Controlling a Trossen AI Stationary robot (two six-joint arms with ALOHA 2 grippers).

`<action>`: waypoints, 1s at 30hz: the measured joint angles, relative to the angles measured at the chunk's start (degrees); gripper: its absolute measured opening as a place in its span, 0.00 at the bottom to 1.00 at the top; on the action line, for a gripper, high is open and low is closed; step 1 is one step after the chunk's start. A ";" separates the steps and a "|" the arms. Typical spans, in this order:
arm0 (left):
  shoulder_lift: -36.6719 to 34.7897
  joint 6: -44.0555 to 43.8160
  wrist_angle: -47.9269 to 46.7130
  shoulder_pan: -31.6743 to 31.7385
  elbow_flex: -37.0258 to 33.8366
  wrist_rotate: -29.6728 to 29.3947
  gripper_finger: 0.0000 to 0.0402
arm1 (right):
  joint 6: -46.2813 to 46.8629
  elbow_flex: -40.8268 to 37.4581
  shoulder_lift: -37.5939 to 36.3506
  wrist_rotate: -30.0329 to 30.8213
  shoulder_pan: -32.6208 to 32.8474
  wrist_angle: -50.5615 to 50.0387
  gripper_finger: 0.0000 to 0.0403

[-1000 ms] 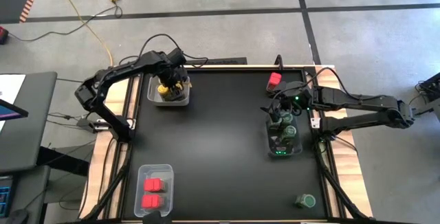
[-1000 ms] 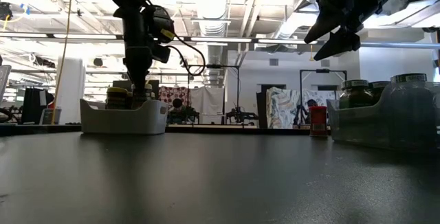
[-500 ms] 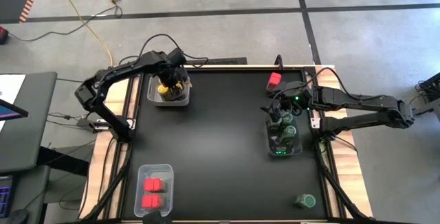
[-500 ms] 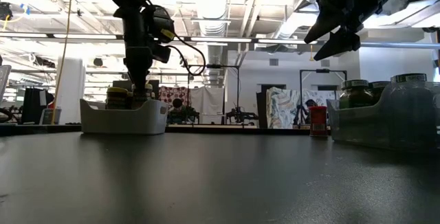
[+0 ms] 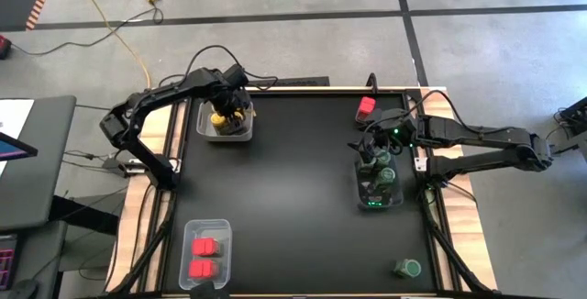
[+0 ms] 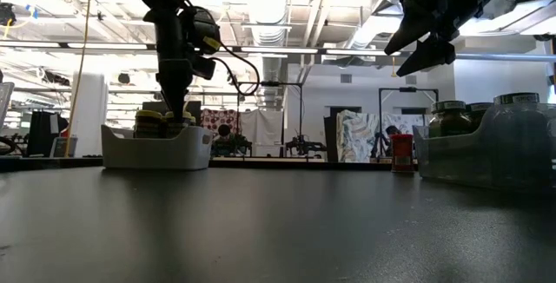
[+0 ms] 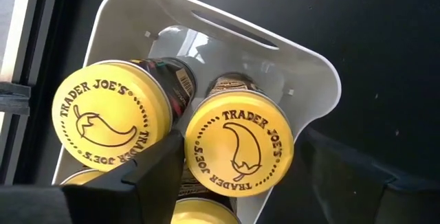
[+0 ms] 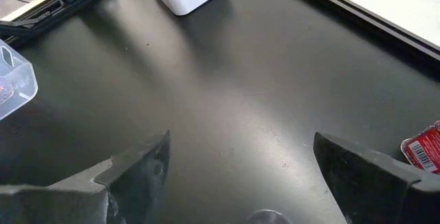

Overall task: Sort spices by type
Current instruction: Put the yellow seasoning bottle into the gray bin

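Left gripper [image 7: 227,165] sits in the white bin [image 5: 225,131], fingers loosening around a yellow-lidded jar [image 7: 238,141]; release looks underway. Next: lift clear. Right gripper [image 8: 240,162] hovers open over the green-jar bin [image 5: 379,198].

A white bin [image 7: 302,80] sits under my left claw, a clear bin [image 5: 383,203] below my right, another bin [image 5: 207,228] farther off.

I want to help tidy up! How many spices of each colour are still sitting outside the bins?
Red spices: 1
Green-lidded jars: 1
Yellow-lidded jars: 0, all in their bin
Total: 2
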 joint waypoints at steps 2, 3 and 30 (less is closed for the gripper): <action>0.00 -0.02 -0.20 0.00 0.00 0.00 0.70 | 0.00 0.00 0.00 0.00 0.00 0.00 0.95; 0.00 0.00 -0.30 0.00 0.00 0.00 0.70 | 0.00 0.00 0.00 0.00 0.00 0.00 0.95; -3.87 -4.33 -1.51 -0.09 0.02 -4.46 0.70 | 0.00 0.00 0.00 0.00 0.00 0.01 0.95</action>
